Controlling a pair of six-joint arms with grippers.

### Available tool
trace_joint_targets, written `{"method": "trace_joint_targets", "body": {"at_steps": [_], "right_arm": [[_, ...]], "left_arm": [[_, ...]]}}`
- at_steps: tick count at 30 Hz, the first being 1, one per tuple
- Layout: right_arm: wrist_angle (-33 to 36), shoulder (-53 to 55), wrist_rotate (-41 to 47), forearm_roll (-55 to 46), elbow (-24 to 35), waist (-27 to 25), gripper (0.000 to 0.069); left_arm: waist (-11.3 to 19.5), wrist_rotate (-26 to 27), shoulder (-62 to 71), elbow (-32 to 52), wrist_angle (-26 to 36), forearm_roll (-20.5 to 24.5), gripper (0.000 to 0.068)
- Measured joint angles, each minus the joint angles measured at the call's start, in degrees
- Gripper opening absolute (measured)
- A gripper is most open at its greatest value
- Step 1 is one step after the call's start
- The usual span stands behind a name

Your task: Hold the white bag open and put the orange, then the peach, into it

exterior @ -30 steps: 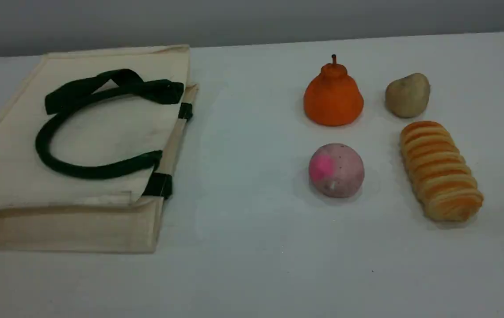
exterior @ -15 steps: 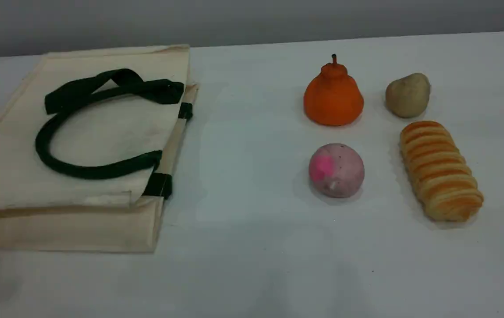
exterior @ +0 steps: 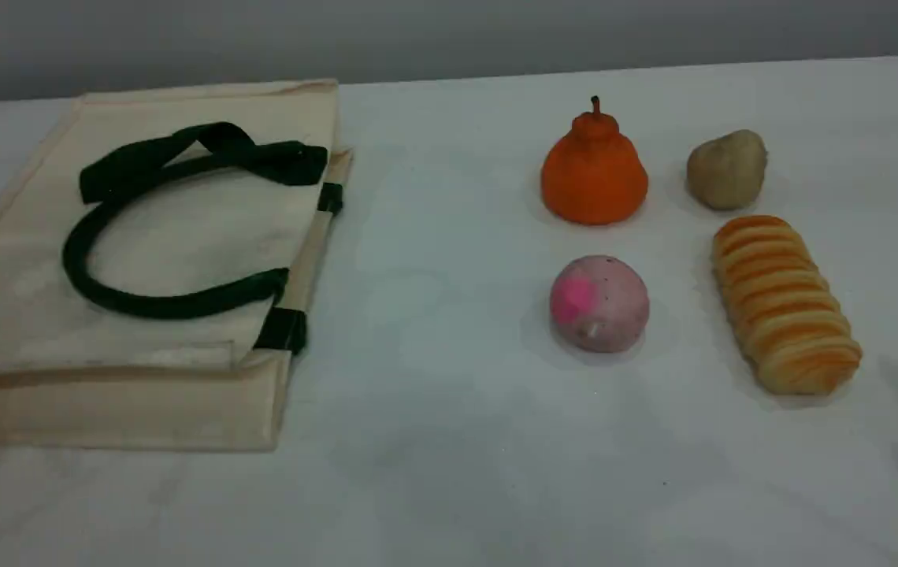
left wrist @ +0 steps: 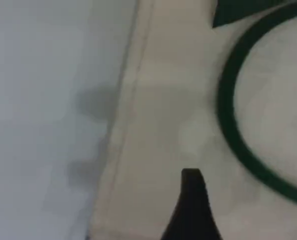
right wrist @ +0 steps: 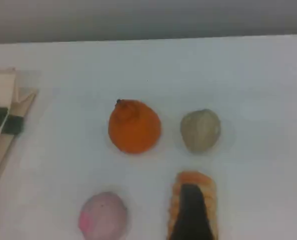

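The white bag (exterior: pixel 142 260) is a cream canvas tote lying flat and closed at the 9 o'clock side of the table (exterior: pixel 449 472). Its long axis runs from 6 to 12 o'clock in the scene view, and its rim faces 3 o'clock, toward the fruit. Two dark green strap handles (exterior: pixel 102 291) are folded back over the upper panel in a loop. Green tabs (exterior: pixel 283 329) mark the rim.

The orange (exterior: pixel 594 173) is bright orange and pear-shaped, with a knobbed top and a small dark stem. It stands upright at about 1 o'clock from table centre, stem pointing up. The peach (exterior: pixel 599 302) is a round, dusty-pink ball with a magenta patch facing 9 o'clock and fine speckles. It sits directly toward 6 o'clock from the orange, apart from it.

A beige-brown potato (exterior: pixel 726 169) lies at 3 o'clock from the orange. A striped bread loaf (exterior: pixel 784 303) lies at 3 o'clock from the peach, its long axis running roughly 11 to 5 o'clock.

The left gripper (left wrist: pixel 191 210) hangs over the bag's canvas near the bag's outer edge, beside the handle loop; one dark fingertip shows, and the jaws stand apart with nothing between them. The right gripper (right wrist: pixel 191 212) hangs short of the bread loaf, toward 6 o'clock, its jaws likewise spread and holding nothing.
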Motion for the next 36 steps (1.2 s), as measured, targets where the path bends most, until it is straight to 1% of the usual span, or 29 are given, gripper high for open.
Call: {"method": "trace_joint_targets", "body": {"at_steps": [4, 7, 10, 14, 16, 20, 30, 36], "right_arm": [[-0.72, 1.78, -3.18, 3.56, 0.00, 0.00, 0.0480], [-1.03, 2.75, -5.00, 5.56, 0.00, 0.00, 0.0480], [-1.47, 3.09, -5.76, 6.69, 0.00, 0.00, 0.0480], [-1.56, 3.45, -5.76, 6.69, 0.00, 0.00, 0.0480], [-1.56, 3.51, -5.76, 6.69, 0.00, 0.00, 0.0480], [-1.56, 3.51, -5.71, 6.69, 0.00, 0.00, 0.0480], [-1.46, 3.51, -5.66, 6.69, 0.00, 0.00, 0.0480], [-1.18, 3.46, -5.77, 6.69, 0.00, 0.00, 0.0480]], "left_arm": [[0.00, 0.00, 6.89, -4.83, -0.20, -0.11, 0.0505], [-0.06, 0.19, 11.83, -9.13, 1.64, -1.80, 0.0505], [-0.96, 0.93, 16.33, -12.95, 2.49, -3.14, 0.0505], [-3.14, 1.57, 21.59, -16.40, 2.48, -3.03, 0.0505], [-3.56, 1.57, 23.80, -17.51, 2.91, -3.03, 0.0505], [-3.50, 0.85, 27.13, -18.02, 4.13, -2.28, 0.0505], [-3.50, 0.27, 30.64, -18.02, 3.67, -2.38, 0.0505], [-3.50, 0.27, 32.75, -18.02, 1.94, -2.33, 0.0505]]}}
